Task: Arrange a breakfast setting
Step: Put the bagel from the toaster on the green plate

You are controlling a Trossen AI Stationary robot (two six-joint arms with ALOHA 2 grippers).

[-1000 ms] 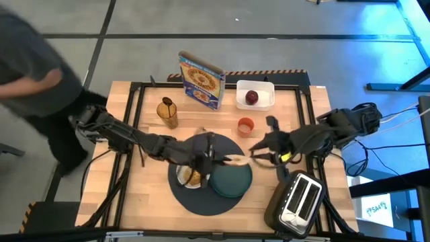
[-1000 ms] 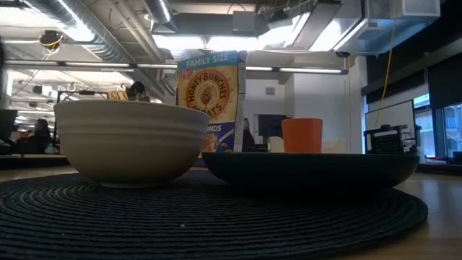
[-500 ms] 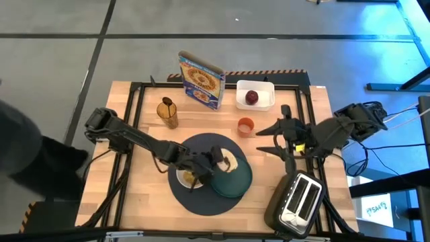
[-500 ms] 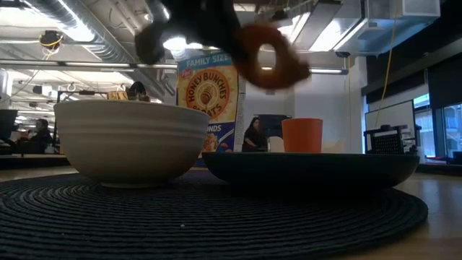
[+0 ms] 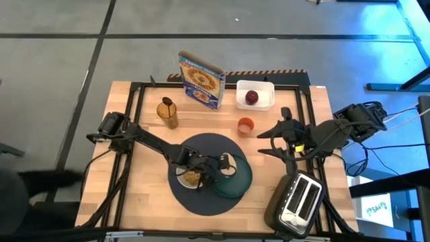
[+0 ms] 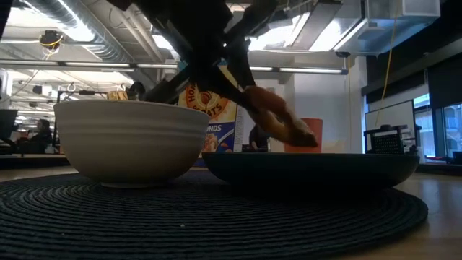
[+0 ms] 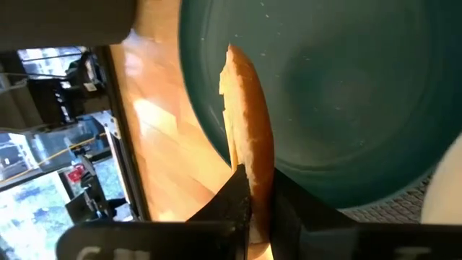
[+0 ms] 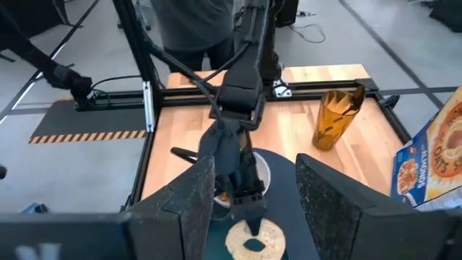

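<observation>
A bagel (image 5: 230, 163) is in my left gripper (image 5: 218, 165), which is shut on it over the far rim of the dark green plate (image 5: 235, 181). The plate and a white bowl (image 5: 190, 178) of brown cereal rest on the round dark grey mat (image 5: 201, 148). In the low view the bagel (image 6: 280, 121) slants down toward the plate (image 6: 310, 167). A small orange cup (image 5: 246, 126) stands behind the mat. A red apple (image 5: 252, 97) lies in a white tub. My right gripper (image 5: 279, 140) is open and empty, right of the mat. My left gripper pinches the bagel by its rim (image 7: 254, 167) between its two fingers, which come at it from the table's left, slanting down. The bagel stands on edge and tilted, its free end over the plate. Whether it touches the plate, I cannot tell.
A cereal box (image 5: 201, 81) and an amber glass (image 5: 168, 113) stand at the far side. The white tub (image 5: 263, 91) is at the far right. A black-and-silver toaster (image 5: 299, 198) stands at the near right corner.
My left gripper has come down with the bagel toward the dark green plate, and the bagel has tipped from upright to slanting. My right gripper has drawn back slightly from beside the mat's right edge.
</observation>
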